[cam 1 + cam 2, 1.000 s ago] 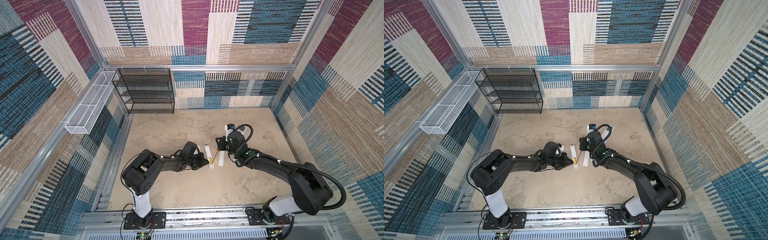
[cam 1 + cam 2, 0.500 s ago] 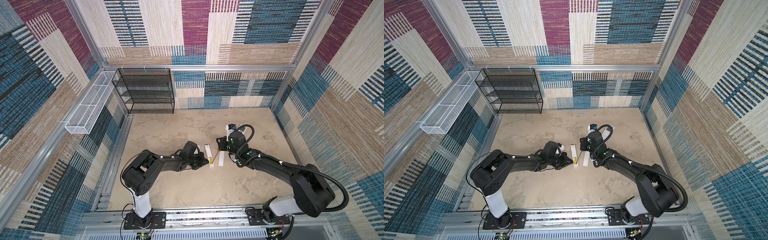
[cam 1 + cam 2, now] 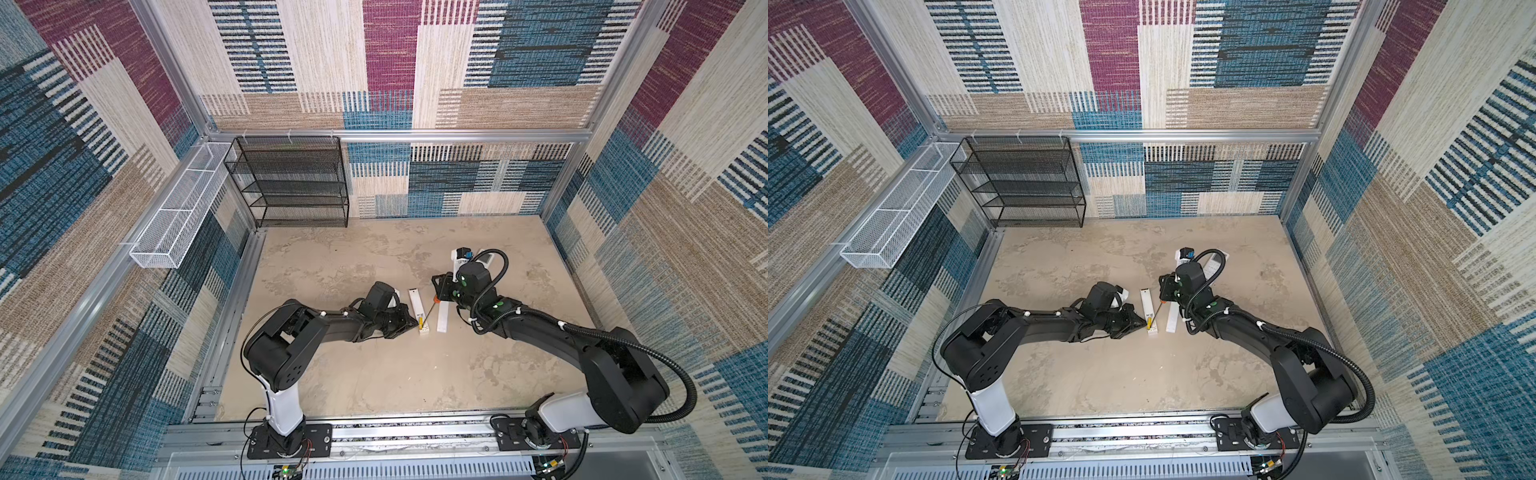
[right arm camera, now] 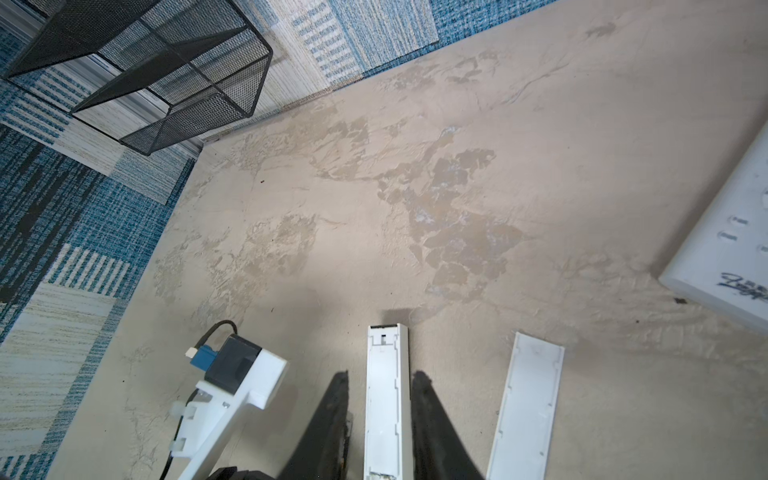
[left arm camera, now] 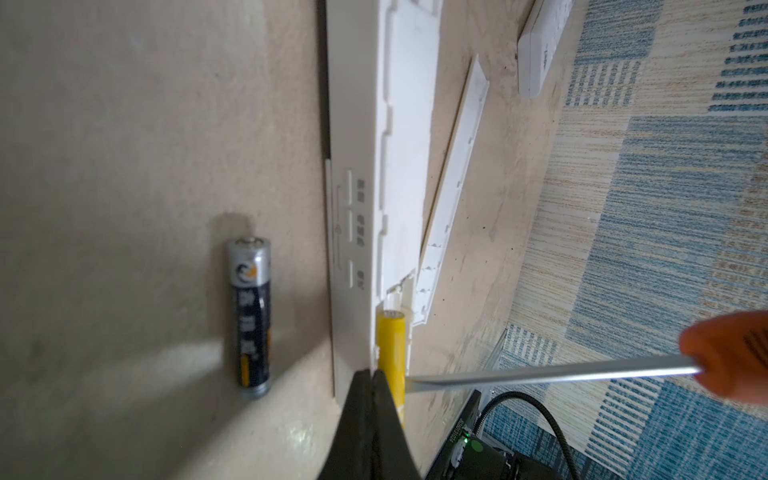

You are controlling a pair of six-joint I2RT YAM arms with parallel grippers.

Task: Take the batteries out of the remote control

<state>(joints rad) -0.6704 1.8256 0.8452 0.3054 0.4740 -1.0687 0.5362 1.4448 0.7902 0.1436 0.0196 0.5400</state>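
Observation:
The white remote control [image 5: 374, 166] lies back-up on the table with its compartment uncovered, and shows in both top views [image 3: 415, 303] [image 3: 1147, 303]. A yellow battery [image 5: 390, 349] sits in its near end. A dark battery [image 5: 249, 316] lies loose beside the remote. My left gripper [image 5: 372, 372] is shut and empty, with its tip against the remote's end next to the yellow battery. My right gripper [image 3: 438, 293] is shut on the orange-handled screwdriver [image 5: 540, 371], whose tip touches the yellow battery. In the right wrist view the remote [image 4: 386, 395] shows between the fingers [image 4: 419, 399].
The detached white cover [image 3: 443, 318] lies just right of the remote. A second white remote [image 3: 484, 259] lies behind the right arm. A black mesh shelf [image 3: 291, 183] stands at the back left, and a white wire basket [image 3: 178, 224] hangs on the left wall.
The right wrist has hardly moved. The left arm, the remote and the cover have stayed where they were.

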